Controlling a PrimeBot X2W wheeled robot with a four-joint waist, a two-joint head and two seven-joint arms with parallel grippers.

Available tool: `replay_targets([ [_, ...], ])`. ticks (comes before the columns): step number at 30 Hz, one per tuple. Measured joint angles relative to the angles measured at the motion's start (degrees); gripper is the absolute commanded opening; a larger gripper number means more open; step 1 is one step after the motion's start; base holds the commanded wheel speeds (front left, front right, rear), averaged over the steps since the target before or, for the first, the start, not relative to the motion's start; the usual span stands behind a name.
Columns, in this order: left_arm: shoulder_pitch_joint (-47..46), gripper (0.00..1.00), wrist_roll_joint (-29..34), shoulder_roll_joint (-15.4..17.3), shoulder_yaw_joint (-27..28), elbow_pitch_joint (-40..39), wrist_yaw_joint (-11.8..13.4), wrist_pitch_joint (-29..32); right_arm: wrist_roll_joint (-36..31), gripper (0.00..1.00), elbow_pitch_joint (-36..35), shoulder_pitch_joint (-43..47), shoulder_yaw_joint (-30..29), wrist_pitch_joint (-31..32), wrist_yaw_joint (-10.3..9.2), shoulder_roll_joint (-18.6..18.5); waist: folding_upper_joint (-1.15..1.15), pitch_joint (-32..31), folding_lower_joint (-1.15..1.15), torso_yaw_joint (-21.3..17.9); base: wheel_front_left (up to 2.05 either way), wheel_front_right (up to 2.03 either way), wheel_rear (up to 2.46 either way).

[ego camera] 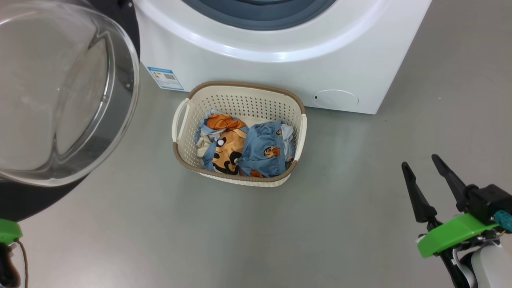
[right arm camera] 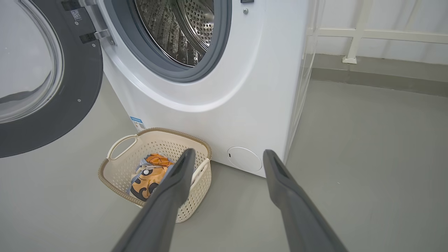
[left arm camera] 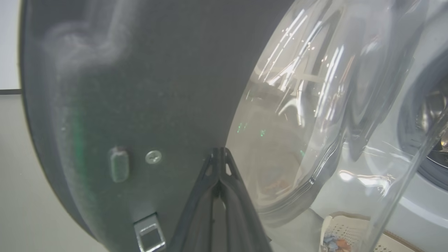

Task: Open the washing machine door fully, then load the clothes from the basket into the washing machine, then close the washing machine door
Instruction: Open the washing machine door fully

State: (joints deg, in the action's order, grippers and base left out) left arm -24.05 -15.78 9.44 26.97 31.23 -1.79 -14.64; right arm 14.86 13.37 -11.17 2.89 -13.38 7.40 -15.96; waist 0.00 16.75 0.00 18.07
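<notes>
Floor (ego camera: 360,140), grey, carries basket (ego camera: 240,105); right end effector (ego camera: 420,160) wide, left end effector (left arm camera: 219,152) closed.

The washing machine door (ego camera: 60,92) runs off the head view's left edge. The blue label sticker (ego camera: 165,78) has print too small to read. One finger (right arm camera: 171,196) of the right claw (right arm camera: 229,154) blocks some clothes (right arm camera: 150,178).

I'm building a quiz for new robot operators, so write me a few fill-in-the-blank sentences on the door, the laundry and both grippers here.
1. The washing machine door stands ____.
2. The clothes lie in the basket, whose woven-look rim is ____.
3. The right gripper has open jaws holding ____.
4. The left gripper, beside the door's black rim, has its jaws ____.
Missing words: open; brown; nothing; shut.
</notes>
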Motion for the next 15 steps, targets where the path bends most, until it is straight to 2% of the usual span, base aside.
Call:
replay_targets([
  [7, -0.5, 0.0, 2.2, -1.2, 2.8, -1.1, -1.5, 0.0, 0.0, 1.0, 0.6, -1.5, 0.3, -0.1, 0.0, 1.0, 0.0, -0.7, 0.0, -0.5, 0.0, 0.0, 0.0],
  [15, 1.0, 0.0, 5.9, -2.4, 3.6, -9.5, -4.0, 0.0, 0.0, 1.0, 2.1, -1.6, 0.9, -0.4, 0.0, 2.3, 0.0, -3.3, 0.0, -1.1, 0.0, 0.0, 0.0],
])
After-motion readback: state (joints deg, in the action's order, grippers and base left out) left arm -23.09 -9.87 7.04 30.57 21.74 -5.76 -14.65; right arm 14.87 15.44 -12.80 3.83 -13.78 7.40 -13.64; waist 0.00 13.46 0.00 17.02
